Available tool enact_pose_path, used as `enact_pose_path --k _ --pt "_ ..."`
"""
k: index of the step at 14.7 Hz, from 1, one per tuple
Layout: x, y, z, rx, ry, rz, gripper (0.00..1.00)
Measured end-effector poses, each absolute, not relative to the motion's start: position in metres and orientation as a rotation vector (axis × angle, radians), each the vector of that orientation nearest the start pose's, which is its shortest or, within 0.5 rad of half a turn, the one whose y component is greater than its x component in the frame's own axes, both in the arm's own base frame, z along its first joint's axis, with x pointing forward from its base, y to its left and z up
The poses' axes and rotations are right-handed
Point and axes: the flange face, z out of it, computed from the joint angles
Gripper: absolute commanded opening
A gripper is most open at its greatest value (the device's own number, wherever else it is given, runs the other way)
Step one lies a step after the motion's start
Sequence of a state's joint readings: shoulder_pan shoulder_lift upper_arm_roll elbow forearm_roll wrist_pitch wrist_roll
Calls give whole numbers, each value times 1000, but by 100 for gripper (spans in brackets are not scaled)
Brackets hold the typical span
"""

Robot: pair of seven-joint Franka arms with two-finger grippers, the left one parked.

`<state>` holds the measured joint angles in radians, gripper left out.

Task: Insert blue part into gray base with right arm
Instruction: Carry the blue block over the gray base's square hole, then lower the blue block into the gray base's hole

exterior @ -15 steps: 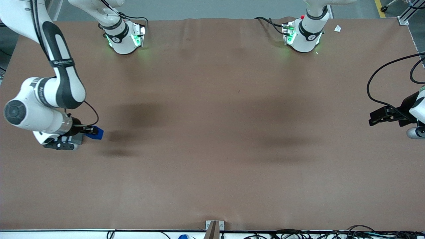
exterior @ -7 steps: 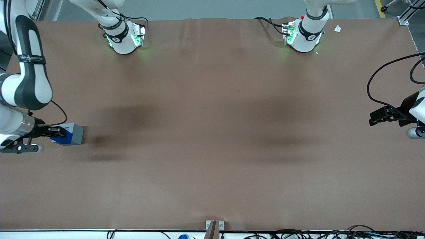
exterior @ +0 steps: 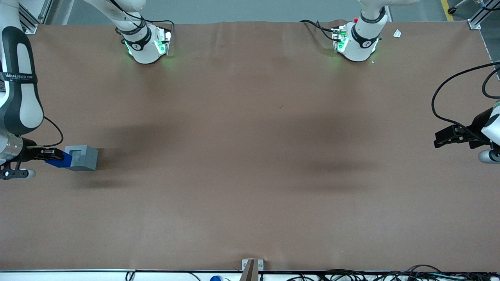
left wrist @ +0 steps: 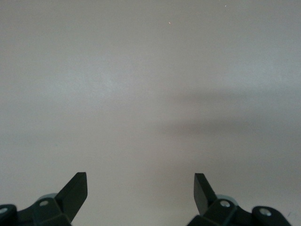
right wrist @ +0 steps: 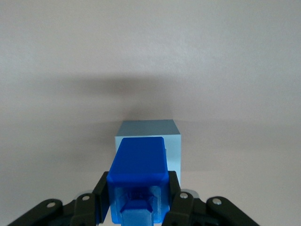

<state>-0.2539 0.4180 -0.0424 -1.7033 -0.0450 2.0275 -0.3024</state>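
- The right arm (exterior: 17,93) reaches down at its end of the brown table (exterior: 250,156)
- Its gripper (exterior: 50,155) is clamped on the blue part (exterior: 60,160)
- That part overlaps the gray base's (exterior: 82,158) edge, above its square recess (exterior: 78,153)

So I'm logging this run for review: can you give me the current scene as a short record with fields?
hand: shut on the blue part, at the working arm's end of the table
blue part: held in the air, over the gray base
gray base: on the table, square recess in its top open
insertion: not yet done
table: brown surface
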Motion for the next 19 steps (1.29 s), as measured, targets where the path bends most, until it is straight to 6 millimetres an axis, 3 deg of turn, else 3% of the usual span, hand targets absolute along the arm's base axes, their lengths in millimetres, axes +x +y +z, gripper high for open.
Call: enact_pose_path --k 3,8,13,19 --pt "621 -192 336 -3144 -42 242 3" --pt "626 -192 360 -3113 -37 354 3" --pt "625 -209 325 -3089 0 423 3" --pt "627 -209 317 -3080 0 435 3"
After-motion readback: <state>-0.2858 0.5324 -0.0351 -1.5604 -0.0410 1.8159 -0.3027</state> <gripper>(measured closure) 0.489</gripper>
